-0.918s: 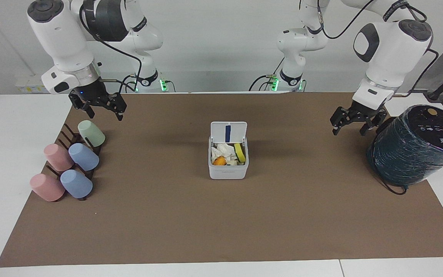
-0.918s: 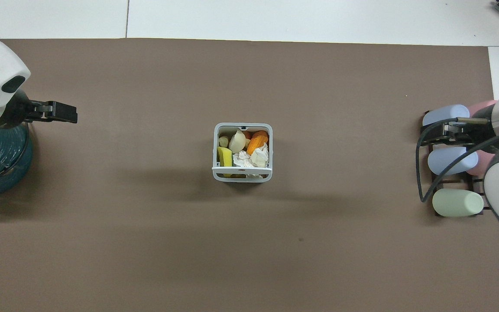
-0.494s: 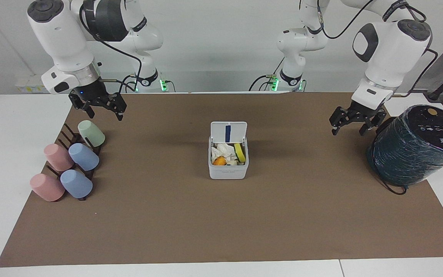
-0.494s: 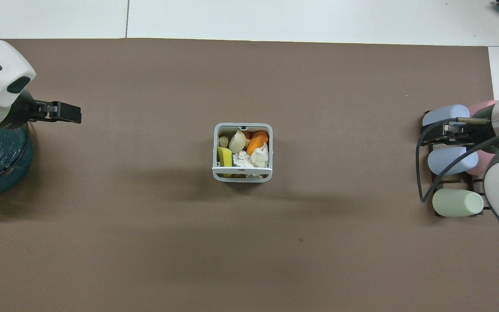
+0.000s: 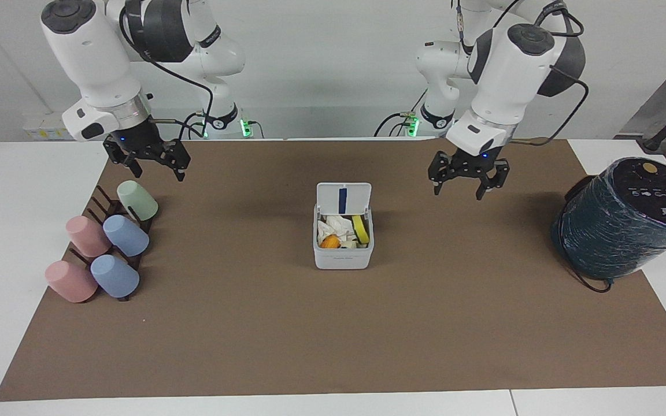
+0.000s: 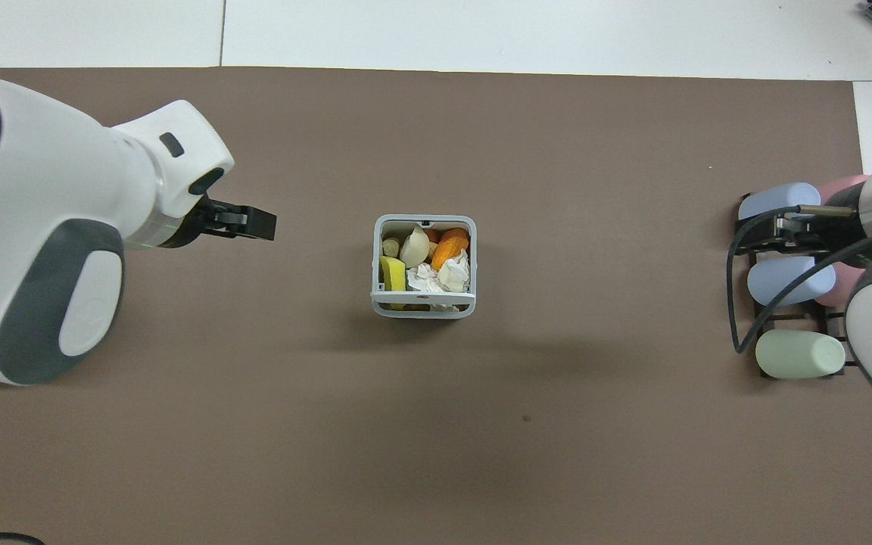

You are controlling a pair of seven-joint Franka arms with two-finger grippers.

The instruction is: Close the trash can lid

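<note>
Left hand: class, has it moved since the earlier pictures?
Yes. The left hand has left the large dark green wrapped cylinder and travelled over the brown mat toward the small white square plastic trash can.

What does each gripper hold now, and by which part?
Nothing is held. The left gripper is open over the mat beside the trash can, whose lid stands up. The right gripper waits empty over the cups.

Robot lab — two bench-mounted arms, brown mat, white walls.
</note>
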